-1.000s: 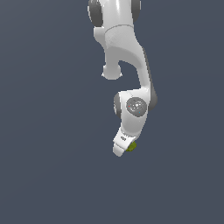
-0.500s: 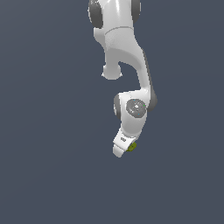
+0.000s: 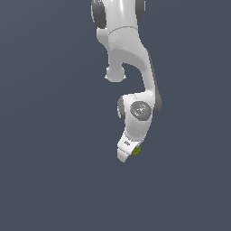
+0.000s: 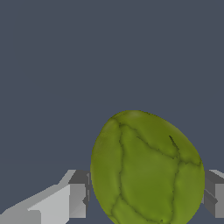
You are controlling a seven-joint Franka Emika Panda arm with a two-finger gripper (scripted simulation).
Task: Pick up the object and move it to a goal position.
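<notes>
The gripper [image 4: 146, 194] has two fingers, and the green object [image 4: 146, 168] sits right between them. One finger [image 4: 78, 194] is pressed against one side of the object. The other finger [image 4: 214, 197] is at the other side, right up against its edge. So the fingers are not spread wide and not pushed all the way together. They are squeezing the object from both sides.

The object is olive green and round like an egg, with dark lines running over its skin. It fills the whole gap between the fingers and sticks out past their tips.

In the exterior view, the white arm [image 3: 131, 58] hangs down from above, and the gripper [image 3: 128, 153] is at its lowest end. A little bit of the green object [image 3: 136, 150] peeks out at the fingertips, on the exterior view's right side of the gripper. All around is plain dark gray.
</notes>
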